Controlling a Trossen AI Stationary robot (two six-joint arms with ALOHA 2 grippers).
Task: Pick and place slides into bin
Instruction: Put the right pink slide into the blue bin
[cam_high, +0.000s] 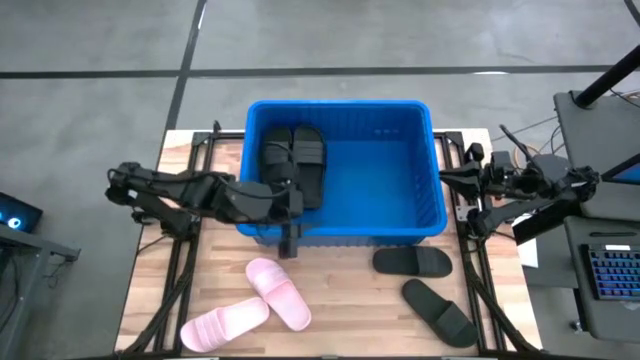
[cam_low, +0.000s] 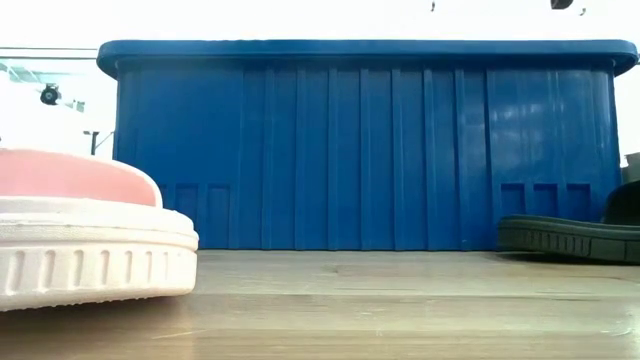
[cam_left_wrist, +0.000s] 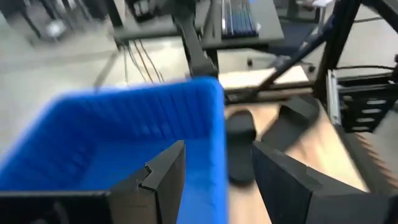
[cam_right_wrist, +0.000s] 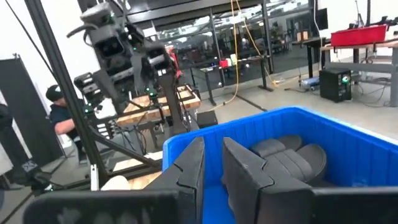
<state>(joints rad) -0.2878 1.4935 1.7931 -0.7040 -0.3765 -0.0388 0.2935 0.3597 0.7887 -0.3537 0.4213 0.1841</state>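
1. The left pincer (cam_high: 290, 205) hangs over the blue bin (cam_high: 437, 190), at its near-left corner, nothing in it.
2. Two black slides (cam_high: 294, 160) lie in the bin just beyond that pincer.
3. Two pink slides (cam_high: 255, 300) lie on the surface (cam_high: 340, 310) below it; two more black slides (cam_high: 425, 285) lie farther right.
4. The right pincer (cam_high: 447, 178) waits at the bin's right rim.

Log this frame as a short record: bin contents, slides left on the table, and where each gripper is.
bin: large bright blue ribbed plastic bin at the table's middle back
in bin: two black foam slides side by side at its left end
on table: two pale pink slides front left; two more black slides front right
left gripper: open, empty, at the bin's front-left rim
right gripper: empty, waiting beside the bin's right wall
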